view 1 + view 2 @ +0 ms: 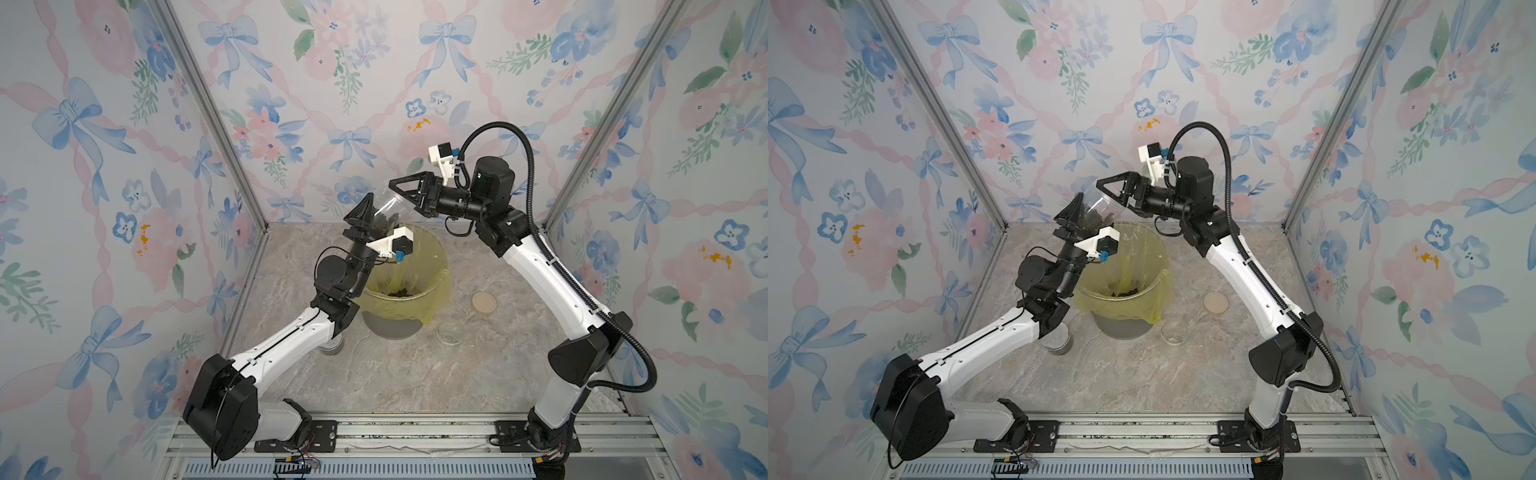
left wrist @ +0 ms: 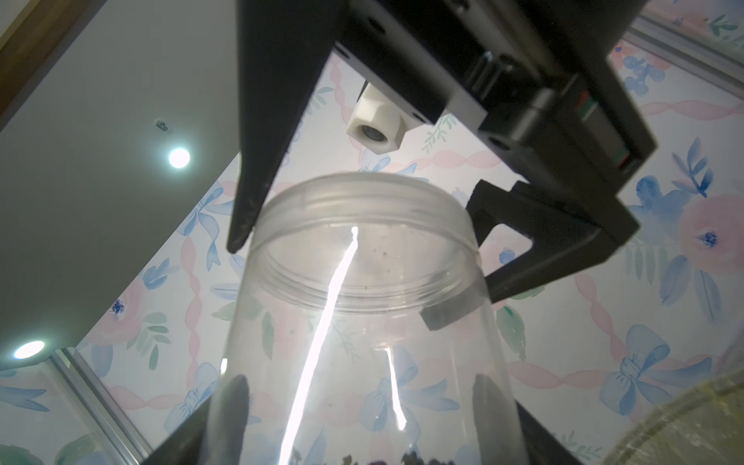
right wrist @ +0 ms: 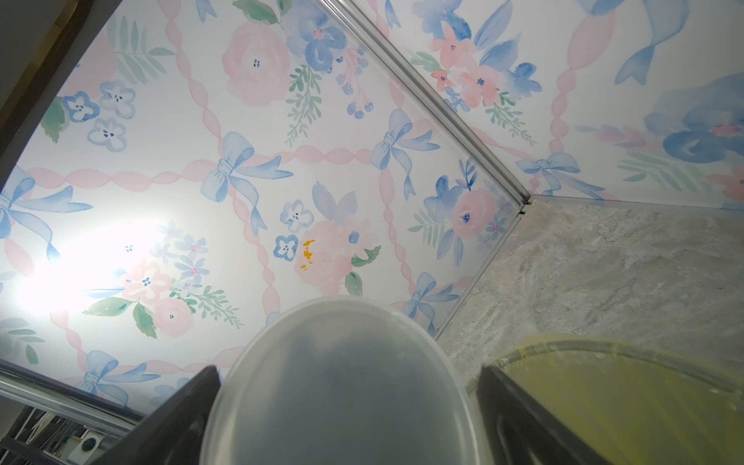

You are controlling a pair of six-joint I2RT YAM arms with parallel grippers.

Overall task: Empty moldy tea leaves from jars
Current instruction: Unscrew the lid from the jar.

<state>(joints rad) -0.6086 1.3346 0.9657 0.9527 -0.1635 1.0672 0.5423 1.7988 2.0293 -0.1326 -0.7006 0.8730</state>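
Jar of moldy tea leaves, tilted above the bin, is clenched in the jaws of the left gripper. The jaws of the right gripper are spread at its mouth. Some leaves are already binned, and an empty jar is stood on the surface.

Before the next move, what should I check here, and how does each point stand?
1. Left pincer grips jar: ok.
2. Right pincer open around cap: ok.
3. Cap off jar: not ok, it seems on.
4. Leaves inside jar: ok, a clump shows.
5. Jar above bin: cannot tell.
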